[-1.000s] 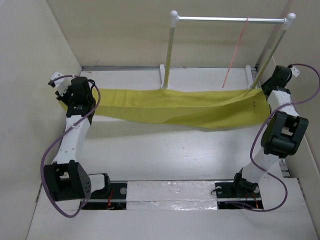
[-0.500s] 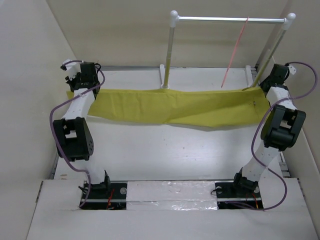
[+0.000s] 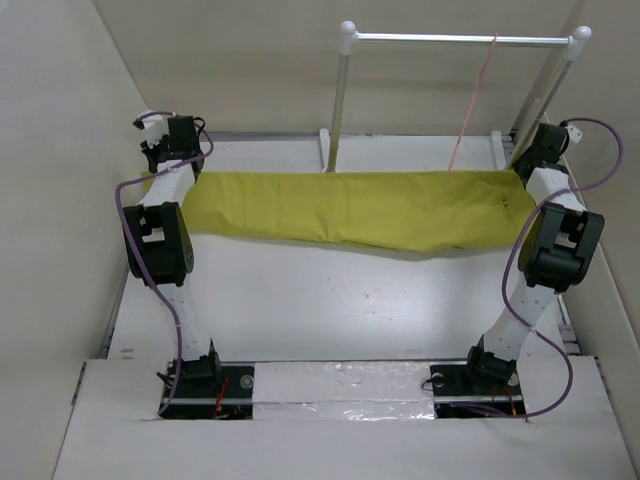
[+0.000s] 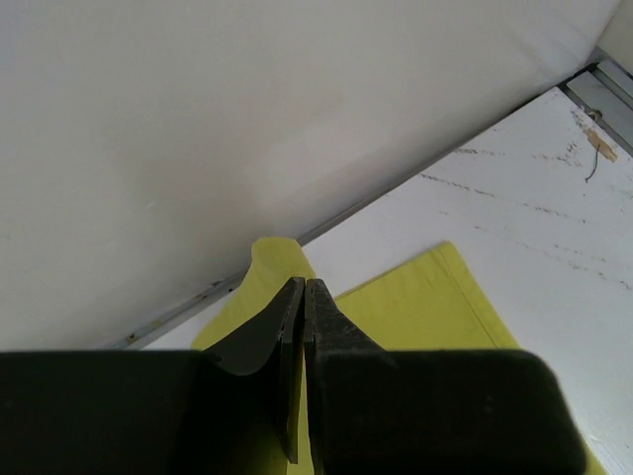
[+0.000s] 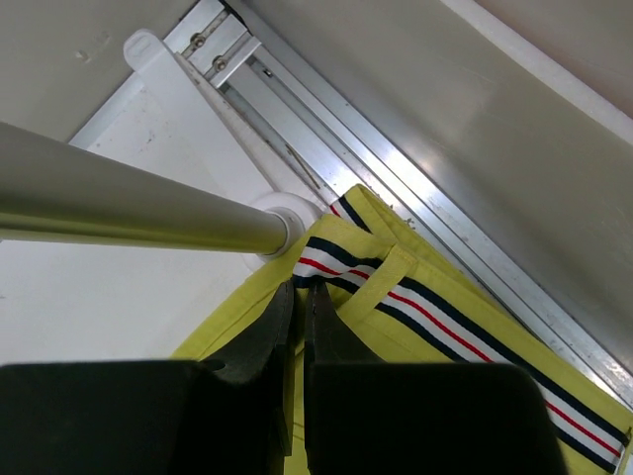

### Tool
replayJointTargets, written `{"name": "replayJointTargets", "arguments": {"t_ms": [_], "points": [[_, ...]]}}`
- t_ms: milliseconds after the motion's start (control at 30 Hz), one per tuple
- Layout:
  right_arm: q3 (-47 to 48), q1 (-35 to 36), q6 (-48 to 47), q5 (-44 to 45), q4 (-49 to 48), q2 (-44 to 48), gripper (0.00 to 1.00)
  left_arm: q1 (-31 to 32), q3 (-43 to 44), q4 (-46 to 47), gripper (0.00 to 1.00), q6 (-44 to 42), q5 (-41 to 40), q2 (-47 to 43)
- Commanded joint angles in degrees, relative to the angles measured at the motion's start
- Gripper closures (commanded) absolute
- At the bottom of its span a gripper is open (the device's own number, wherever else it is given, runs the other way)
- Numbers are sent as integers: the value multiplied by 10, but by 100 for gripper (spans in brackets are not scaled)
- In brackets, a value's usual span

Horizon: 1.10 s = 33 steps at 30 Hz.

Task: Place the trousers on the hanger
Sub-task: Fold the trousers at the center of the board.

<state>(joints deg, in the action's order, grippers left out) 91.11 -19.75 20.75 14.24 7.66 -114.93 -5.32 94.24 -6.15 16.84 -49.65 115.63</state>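
Judged as the lay-out-flat step. Found the trousers [image 3: 350,210] stretched across the far part of the table [image 3: 330,300], long axis running left to right, striped waistband pointing right, leg ends pointing left. Found the left gripper [image 4: 305,284] narrowed to a pinch on the yellow leg end, and the right gripper [image 5: 302,289] pinched onto cloth just beside the striped waistband, close by a post foot of the rail [image 3: 460,40]. Noted the hanger [image 3: 472,105] hooked on the rail at far right, edge-on, lower tip near the cloth's far edge. Next, probably: raise one end, thread it through the hanger's triangle, drape over the lower bar without unseating the hook.
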Motion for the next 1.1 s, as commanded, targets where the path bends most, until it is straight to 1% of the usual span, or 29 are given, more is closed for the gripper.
{"name": "replayJointTargets", "arguments": {"t_ms": [0,33,100,133,200,233,267,333,400,433,500,533,567,600,633,667,733,767,800,867,933,1067], "points": [[36,2,-7,25,-57,9,96,-12,38,46,100,-22,-10,-2],[35,2,-6,25,-57,10,93,-12,48,45,100,-27,-7,3],[28,2,1,19,-62,15,89,-12,56,48,94,-34,-5,5],[24,2,3,9,-67,17,77,-12,58,51,87,-40,12,1],[8,2,12,-1,-70,23,68,-12,57,48,74,-30,28,-6],[0,2,16,-4,-70,36,54,-6,53,47,65,-29,50,-13],[-11,2,20,-10,-96,44,48,-6,50,47,54,-29,56,-15],[-38,8,23,-24,-111,67,39,0,37,38,52,-21,54,-27],[-58,8,30,-29,-119,88,38,0,11,28,52,1,65,-44],[-89,8,32,-33,-127,102,38,0,-23,28,53,11,73,-65],[-132,15,45,-51,-170,151,38,0,-60,26,54,30,84,-89],[-180,21,49,-69,-185,169,43,0,-94,23,56,38,95,-112],[-204,21,59,-80,-220,202,52,0,-109,3,59,52,99,-121],[-229,31,65,-90,-238,218,66,0,-123,-6,61,68,112,-131],[-253,46,70,-110,-252,233,95,-10,-159,-11,62,95,145,-151],[-295,54,74,-119,-280,247,100,-17,-178,-19,65,107,153,-160],[-333,74,75,-130,-297,284,100,-24,-228,-23,66,129,179,-182],[-368,97,73,-134,-316,294,100,-32,-239,-29,65,133,185,-185],[-384,108,71,-135,-322,313,100,-32,-245,-36,65,139,191,-186],[-412,133,66,-138,-329,328,100,-48,-246,-59,61,148,216,-173],[-449,139,60,-156,-334,348,100,-55,-238,-72,60,154,250,-150],[-494,152,62,-191,-351,372,98,-60,-231,-105,59,180,264,-111]]}}
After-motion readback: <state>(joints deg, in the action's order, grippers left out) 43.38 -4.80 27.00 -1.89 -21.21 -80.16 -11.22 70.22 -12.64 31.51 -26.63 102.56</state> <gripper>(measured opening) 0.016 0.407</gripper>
